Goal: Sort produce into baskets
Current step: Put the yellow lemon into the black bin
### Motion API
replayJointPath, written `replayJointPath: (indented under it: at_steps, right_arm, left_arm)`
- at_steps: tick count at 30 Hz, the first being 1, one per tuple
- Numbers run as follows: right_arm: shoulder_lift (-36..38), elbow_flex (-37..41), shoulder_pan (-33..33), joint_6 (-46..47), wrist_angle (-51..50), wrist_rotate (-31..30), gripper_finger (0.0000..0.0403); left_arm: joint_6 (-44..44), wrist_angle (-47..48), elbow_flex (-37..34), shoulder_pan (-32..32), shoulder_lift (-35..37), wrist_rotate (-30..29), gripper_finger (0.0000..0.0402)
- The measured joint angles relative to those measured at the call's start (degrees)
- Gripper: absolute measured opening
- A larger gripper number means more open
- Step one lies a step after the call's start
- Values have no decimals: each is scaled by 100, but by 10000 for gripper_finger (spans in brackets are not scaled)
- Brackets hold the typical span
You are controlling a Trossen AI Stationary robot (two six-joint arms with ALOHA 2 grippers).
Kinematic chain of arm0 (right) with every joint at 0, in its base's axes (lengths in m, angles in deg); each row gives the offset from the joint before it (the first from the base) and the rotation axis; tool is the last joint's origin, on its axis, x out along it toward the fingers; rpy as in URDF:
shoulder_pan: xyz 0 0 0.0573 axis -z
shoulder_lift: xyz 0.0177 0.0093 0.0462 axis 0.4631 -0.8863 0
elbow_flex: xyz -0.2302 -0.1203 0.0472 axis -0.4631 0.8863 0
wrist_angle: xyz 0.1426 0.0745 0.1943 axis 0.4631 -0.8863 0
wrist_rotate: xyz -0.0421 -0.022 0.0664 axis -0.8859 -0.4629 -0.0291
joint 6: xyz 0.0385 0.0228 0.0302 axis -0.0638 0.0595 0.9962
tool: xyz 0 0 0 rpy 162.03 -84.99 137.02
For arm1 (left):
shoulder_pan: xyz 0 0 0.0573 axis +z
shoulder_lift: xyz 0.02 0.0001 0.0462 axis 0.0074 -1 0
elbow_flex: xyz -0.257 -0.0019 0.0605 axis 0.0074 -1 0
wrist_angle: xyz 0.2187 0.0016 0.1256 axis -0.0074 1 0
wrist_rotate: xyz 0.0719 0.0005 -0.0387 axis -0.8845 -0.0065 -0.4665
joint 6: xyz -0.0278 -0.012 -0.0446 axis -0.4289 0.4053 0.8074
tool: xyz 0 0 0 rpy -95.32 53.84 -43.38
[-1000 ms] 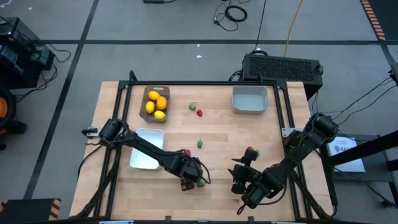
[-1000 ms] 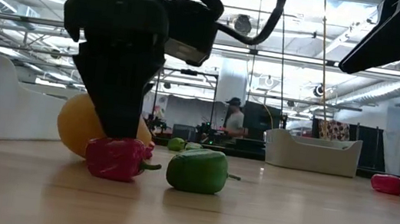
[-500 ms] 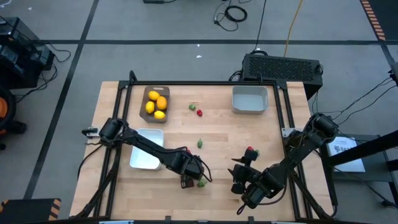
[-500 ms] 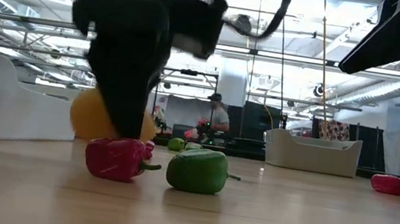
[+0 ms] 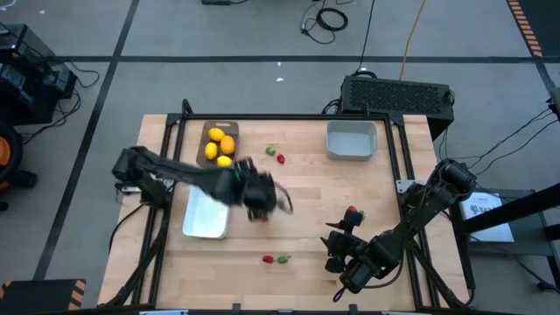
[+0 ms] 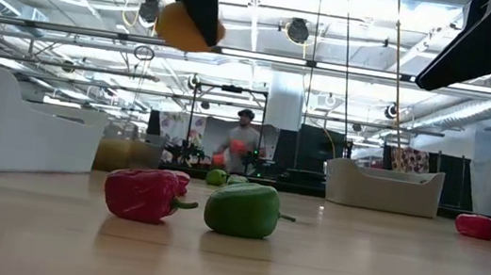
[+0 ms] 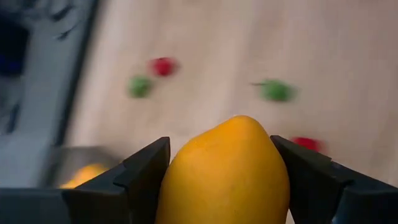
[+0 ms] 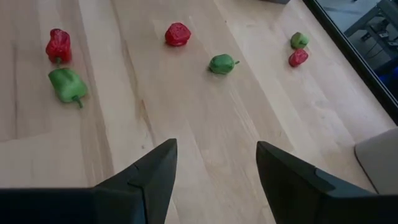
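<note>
Desk (image 5: 385,201) first, a pale wooden top, and three baskets on it: the grey-brown tray (image 5: 208,133) at the back with lemons inside, the white tray (image 5: 203,219) on the left edge, the pale grey bin (image 5: 352,141) back right. Above the desk, the left gripper (image 7: 217,171) carries an orange high in the air, to the right of the white tray and the grey-brown one, jaws clamped on its flanks across the fat middle. Looks a hard, smooth, light toy to me, likely a bit slippery on that rounded skin, so the waist is the right place to pinch; near the top or bottom I'd expect it to squirt out. The right gripper (image 8: 214,165) waits low at the front right, jaws apart and holding nothing. Now the small stuff on the wood: a red pepper (image 6: 143,193) and a green pepper (image 6: 244,209) side by side near the front edge, more red and green pieces scattered further back. Those are lumpy and light, I'd guess, with thin stems; take them across the body, not the stem.
</note>
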Motion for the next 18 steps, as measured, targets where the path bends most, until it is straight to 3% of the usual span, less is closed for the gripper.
replayJointPath:
  at_steps: [6, 13, 18]
  right_arm:
    - [0, -1, 0, -1, 33, 0, 210]
    - [0, -2, 0, -129, 63, 4, 210]
    - [0, -2, -2, -197, 10, 3, 210]
  left_arm:
    - [-605, 70, -607, 1591, 763, 61, 266]
    - [-799, -912, -2043, 3875, 1427, 1304, 266]
    - [-798, -1474, -2729, 4830, 1500, 1459, 266]
